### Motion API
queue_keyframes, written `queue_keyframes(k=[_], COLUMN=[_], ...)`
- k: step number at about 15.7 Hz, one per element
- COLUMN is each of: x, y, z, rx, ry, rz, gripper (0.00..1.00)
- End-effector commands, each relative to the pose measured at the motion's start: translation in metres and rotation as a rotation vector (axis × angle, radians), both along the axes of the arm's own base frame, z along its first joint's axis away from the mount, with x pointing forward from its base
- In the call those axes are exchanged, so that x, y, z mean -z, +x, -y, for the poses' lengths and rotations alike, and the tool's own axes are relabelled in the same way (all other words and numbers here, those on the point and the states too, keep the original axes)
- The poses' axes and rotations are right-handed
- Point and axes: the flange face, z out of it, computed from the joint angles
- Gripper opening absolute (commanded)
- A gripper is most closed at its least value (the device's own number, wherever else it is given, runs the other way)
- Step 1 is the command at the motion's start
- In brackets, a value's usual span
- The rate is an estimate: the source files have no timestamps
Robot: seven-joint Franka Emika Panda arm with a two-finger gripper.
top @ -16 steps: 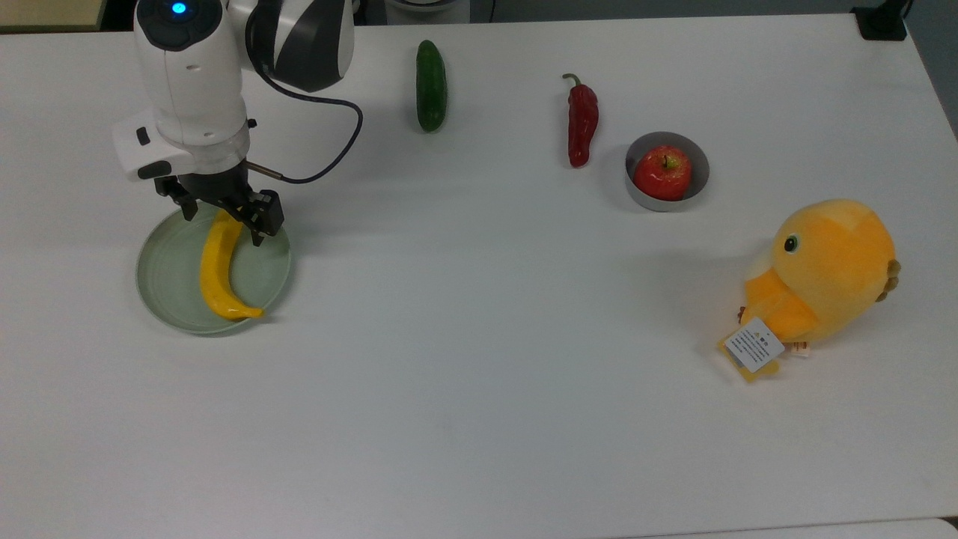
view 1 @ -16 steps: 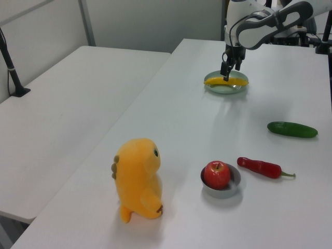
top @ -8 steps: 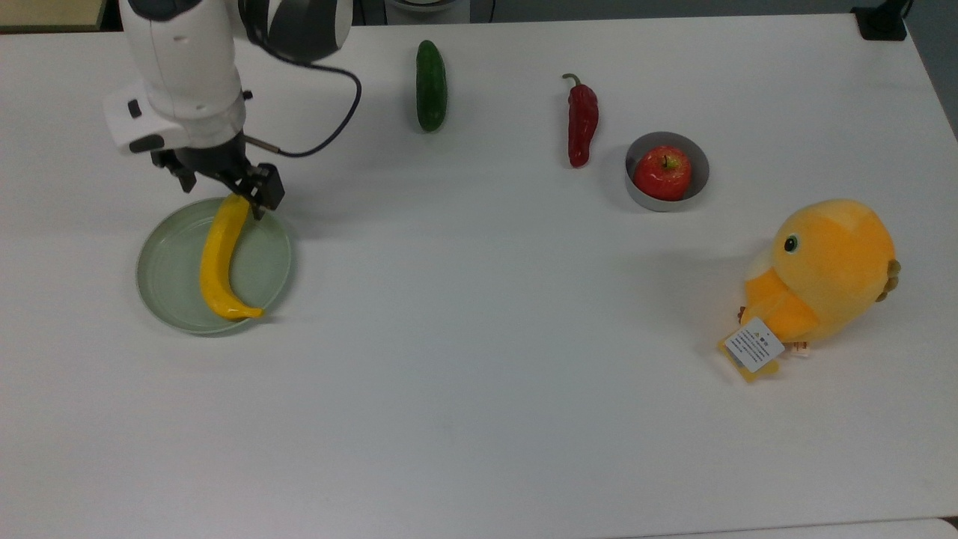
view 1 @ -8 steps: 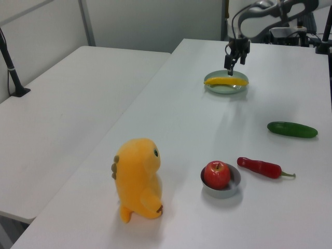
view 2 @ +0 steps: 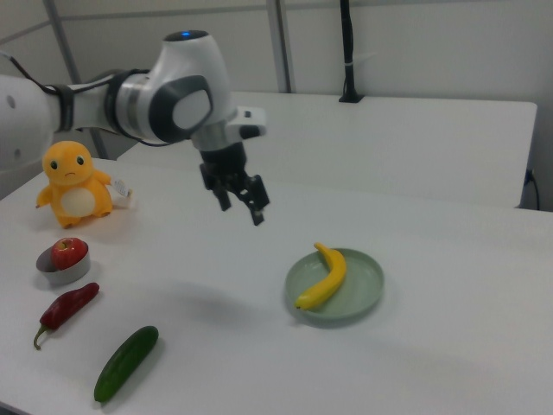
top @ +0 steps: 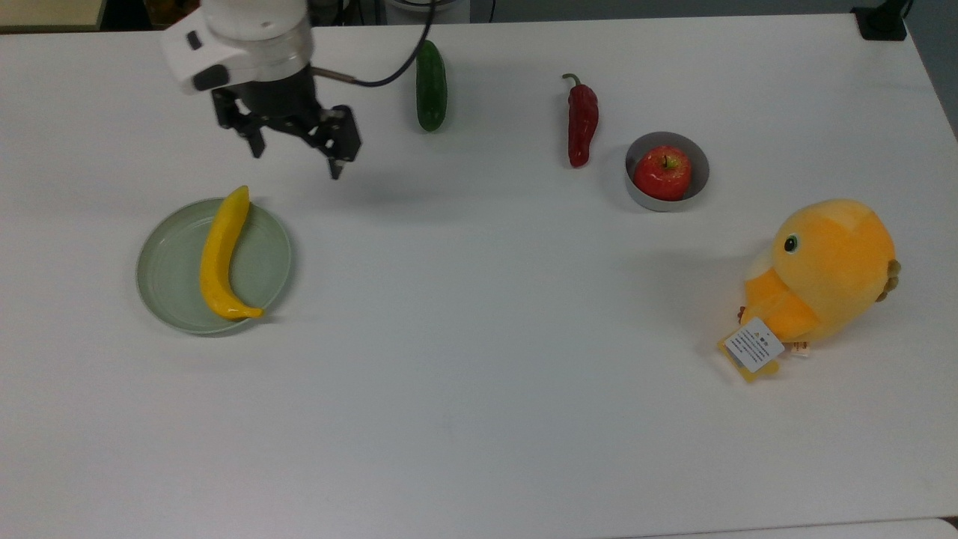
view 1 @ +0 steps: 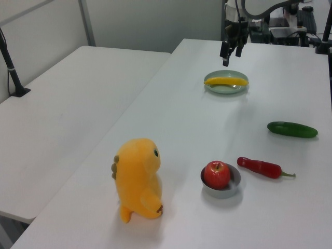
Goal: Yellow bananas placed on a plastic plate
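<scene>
White table (top: 479, 374), banana (top: 221, 258) on plate (top: 168, 277)

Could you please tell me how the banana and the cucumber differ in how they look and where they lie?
The banana is bright yellow and curved with pointed ends; the cucumber is dark green, straight and blunt-ended. The banana lies on the plate, its upper tip over the rim in the top view; the cucumber lies bare on the table. The banana looks longer and slimmer. Both are elongated, lying flat, and free of the open gripper.
</scene>
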Motion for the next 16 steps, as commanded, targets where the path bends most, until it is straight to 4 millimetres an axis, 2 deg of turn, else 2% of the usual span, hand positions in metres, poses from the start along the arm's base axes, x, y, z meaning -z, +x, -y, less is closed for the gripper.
queue_keyframes(k=[1,3,6,9,12,16], x=[-0.018,-0.026,-0.041,-0.033,-0.026,-0.032], y=[-0.024,-0.029,-0.038,-0.055,-0.064,-0.07], z=[-0.061,-0.085,-0.108,-0.119,-0.13,-0.144], rx=[-0.037,-0.044,-0.081,-0.114,-0.135,-0.162], ry=[0.022,0.043,0.062,0.065,0.066,0.068], rz=[-0.067,-0.065,-0.043,-0.052,-0.045,-0.034], gripper=[1.0,1.0,1.0,1.0,1.0,1.0])
